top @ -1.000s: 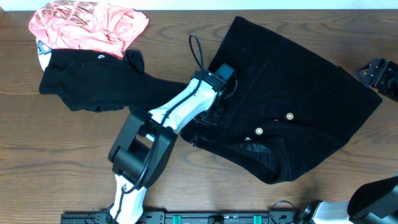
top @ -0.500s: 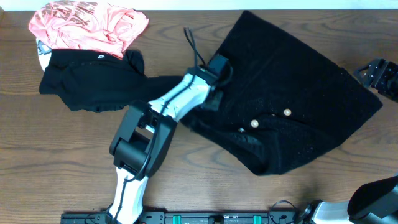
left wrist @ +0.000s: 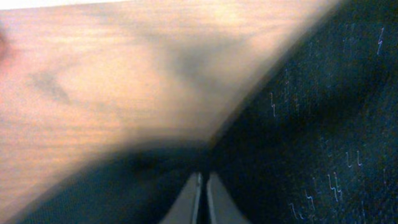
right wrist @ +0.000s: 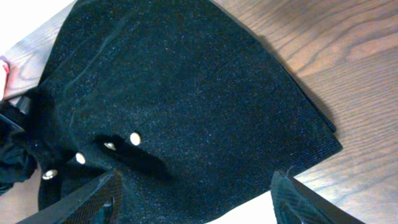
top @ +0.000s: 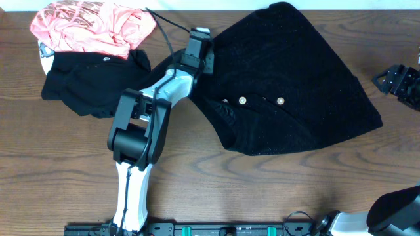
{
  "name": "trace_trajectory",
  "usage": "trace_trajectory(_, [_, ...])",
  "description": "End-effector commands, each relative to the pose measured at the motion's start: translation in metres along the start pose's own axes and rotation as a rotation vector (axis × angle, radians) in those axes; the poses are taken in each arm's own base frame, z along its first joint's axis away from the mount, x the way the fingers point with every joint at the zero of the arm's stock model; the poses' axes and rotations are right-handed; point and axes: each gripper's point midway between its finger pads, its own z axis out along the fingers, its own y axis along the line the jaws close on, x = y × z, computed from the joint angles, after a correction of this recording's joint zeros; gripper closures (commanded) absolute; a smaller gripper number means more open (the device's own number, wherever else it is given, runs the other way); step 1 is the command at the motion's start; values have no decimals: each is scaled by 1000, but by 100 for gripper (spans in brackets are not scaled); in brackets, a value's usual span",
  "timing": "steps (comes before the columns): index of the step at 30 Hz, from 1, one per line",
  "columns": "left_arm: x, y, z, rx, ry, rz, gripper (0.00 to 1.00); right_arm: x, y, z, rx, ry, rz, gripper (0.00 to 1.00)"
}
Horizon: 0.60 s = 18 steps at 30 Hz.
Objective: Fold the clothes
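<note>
The left hand point(top: 199, 54) is closed down to a thin slit between its fingers point(left wrist: 191, 198), and dark cloth bunches right at the tips, so it has the edge of the black buttoned garment point(top: 295, 85) pinched; the wrist view is blurred, and how much cloth sits inside the grip cannot be told. From that hand the garment spreads flat over the counter point(top: 275, 190) toward the right hand point(right wrist: 196, 190), in a broad wedge. Two pale buttons point(top: 242, 101) show on a fold not far from the left hand. On the far side of the left hand from this garment lie a second black garment point(top: 85, 85), crumpled, and a pink garment point(top: 92, 26) just beyond it, the two touching. The right hand is spread wide with nothing between its fingers point(right wrist: 102, 198); it hovers off the garment's outer edge, well apart from the left hand, with the cloth lying in front of it.
</note>
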Motion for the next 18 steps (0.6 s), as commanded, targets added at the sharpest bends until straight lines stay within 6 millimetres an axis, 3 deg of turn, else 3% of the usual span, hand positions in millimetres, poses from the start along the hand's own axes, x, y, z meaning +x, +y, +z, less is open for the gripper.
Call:
trace_trajectory(1, [-16,16,4,-40,-72,-7,94,-4,6,-3,-4,-15,-38,26])
trace_trajectory(5, [-25,22,3,-46,-85,-16,94,-7,7,-3,-5,-28,-48,26])
trace_trajectory(11, [2,32,-21,-78,100,20,94,-11,7,-3,-5,-41,-56,25])
trace_trajectory(18, [15,66,-52,-135,236,-12,93,-10,9,-2,-7,-39,-68,24])
